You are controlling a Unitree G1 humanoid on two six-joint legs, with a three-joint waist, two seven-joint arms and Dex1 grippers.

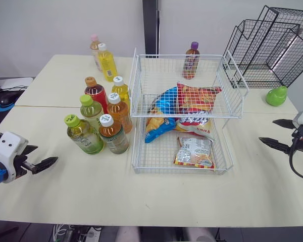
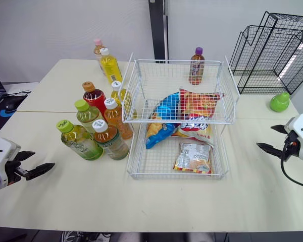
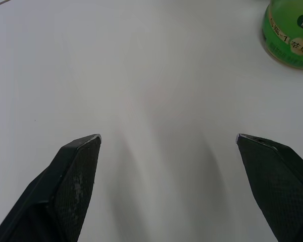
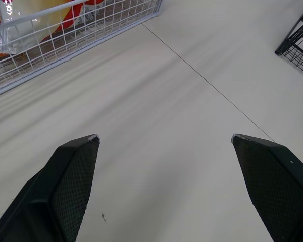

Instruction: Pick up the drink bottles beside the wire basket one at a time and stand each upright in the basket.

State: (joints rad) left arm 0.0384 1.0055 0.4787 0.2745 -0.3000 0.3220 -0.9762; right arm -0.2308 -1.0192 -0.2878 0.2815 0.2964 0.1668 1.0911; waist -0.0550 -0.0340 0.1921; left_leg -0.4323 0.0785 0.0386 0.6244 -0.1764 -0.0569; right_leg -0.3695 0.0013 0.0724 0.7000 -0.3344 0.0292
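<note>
Hovering low over the cream table (image 1: 141,196), my left gripper (image 1: 43,155) has its two black fingers spread wide with nothing between them. My right gripper (image 1: 267,130) hangs on the other side of the white two-tier wire basket (image 1: 135,85), just as wide open and just as empty, well apart from the basket's wall.

The drink bottles stand upright on the table in a tight cluster just beside the basket's left wall. Nearest me are a green-capped bottle (image 1: 83,135) and a white-capped amber bottle (image 1: 112,133). Behind them stand a second green-capped bottle (image 1: 91,110), an orange bottle (image 1: 119,111), a red bottle (image 1: 96,92) and a small yellow bottle (image 1: 120,91). Farther back, apart from the cluster, are a tall yellow bottle (image 1: 106,61) and a pink-capped bottle (image 1: 95,48).

A purple-capped bottle (image 1: 191,60) is upright at the basket's back edge; I cannot tell whether it is inside the upper tier or just behind it. Snack bags (image 1: 194,151) lie in the basket. Black wire trays (image 1: 272,45) sit at the table's far right.
</note>
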